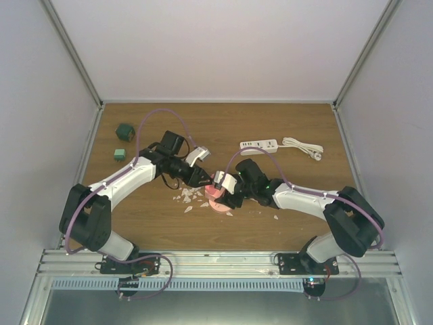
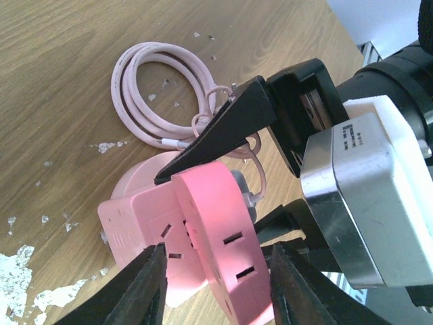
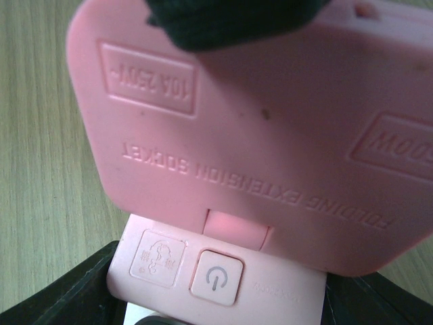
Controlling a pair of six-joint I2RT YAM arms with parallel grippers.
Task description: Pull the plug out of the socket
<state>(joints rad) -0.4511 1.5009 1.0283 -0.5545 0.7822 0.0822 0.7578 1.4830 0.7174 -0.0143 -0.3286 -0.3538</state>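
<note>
left wrist: only right gripper (image 3: 216,301) pinches pink socket (image 2: 203,210); keep your pull straight, no twisting.

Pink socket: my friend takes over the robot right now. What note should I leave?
Left gripper: open at the socket, around its raised block.
Right gripper: shut on the socket's button end.
The socket sits between both arms at mid-table; its cord lies coiled on the wood.
Done: only the right grip is on.
Left: pull out the plug, the grey piece behind the socket. It looks plugged in, though the view is partly blocked.
</note>
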